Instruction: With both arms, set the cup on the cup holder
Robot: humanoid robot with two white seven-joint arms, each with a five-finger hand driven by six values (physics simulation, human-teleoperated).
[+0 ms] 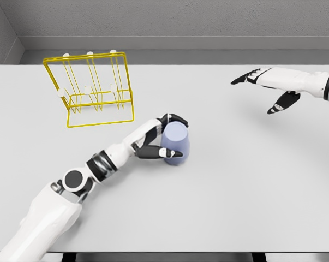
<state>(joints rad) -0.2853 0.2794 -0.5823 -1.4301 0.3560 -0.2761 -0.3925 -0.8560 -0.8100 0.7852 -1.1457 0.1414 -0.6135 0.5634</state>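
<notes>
Grasp done: left hand (156,143) fingers wrapped around lavender cup (175,143) on counter (251,180). Right hand (265,84) spread, empty. Left: placing on yellow wire cup holder (93,90).

This is a bare simulated test space, not a lived-in room. A flat, pale grey surface (251,180) fills nearly the whole view, smooth and unmarked, with evenly rendered shading. Behind its far edge stand plain grey walls (169,19) that meet in a corner at the far left, without windows, shelves or fittings. Near the far left corner of the surface stands a yellow wire cup rack (93,90) with white-tipped pegs.
</notes>
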